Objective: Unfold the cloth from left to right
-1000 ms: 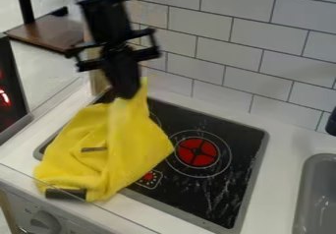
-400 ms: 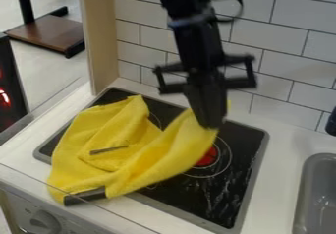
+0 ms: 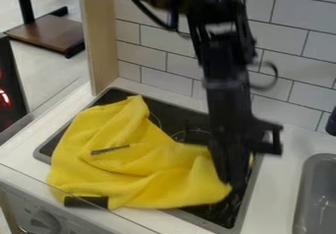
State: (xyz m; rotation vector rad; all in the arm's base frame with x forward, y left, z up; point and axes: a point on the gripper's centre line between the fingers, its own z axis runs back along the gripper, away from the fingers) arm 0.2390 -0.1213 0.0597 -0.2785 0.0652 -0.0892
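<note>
Tabletop (image 3: 285,176), white, carries the black stove top (image 3: 174,117), with the grey sink (image 3: 322,193) beyond it on the view's right. Black and upright, the arm (image 3: 220,71) stands over the stove top's right side. Yellow cloth (image 3: 138,166) lies across the left and front of the stove top, overlapping its front rim at the lower left; it is rumpled, with a fold peaking at the back. Its right-hand end is at the jaws, which look closed on a bit of it, yellow showing on both sides of them.

I judge the rightward spreading well along: the cloth already reaches the right side, though creases remain. What's wanted next is probably a small pull to the right to tighten those folds, then letting go low down. Too hard a tug might drag the whole cloth instead of opening it.
</note>
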